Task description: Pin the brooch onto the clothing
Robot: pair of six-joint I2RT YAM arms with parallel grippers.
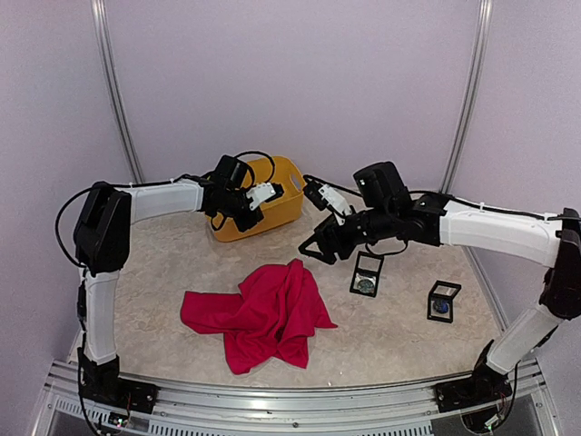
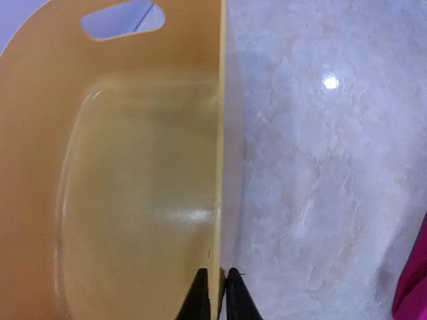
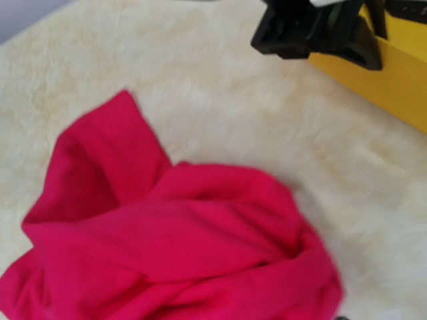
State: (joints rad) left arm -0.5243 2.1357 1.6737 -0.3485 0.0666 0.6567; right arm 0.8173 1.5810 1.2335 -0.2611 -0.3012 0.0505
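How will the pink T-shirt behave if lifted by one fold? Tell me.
The T-shirt lies crumpled in soft folds, so it will probably droop rather than hold shape. It looks thin, so likely light. Pushed, it would probably bunch up on the table rather than slide whole.

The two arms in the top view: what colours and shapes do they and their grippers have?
The left arm and right arm have white shells on the long links, black joints and bases. The left gripper and right gripper have mostly black bodies and black tapered fingers. Thin black cables loop along them.
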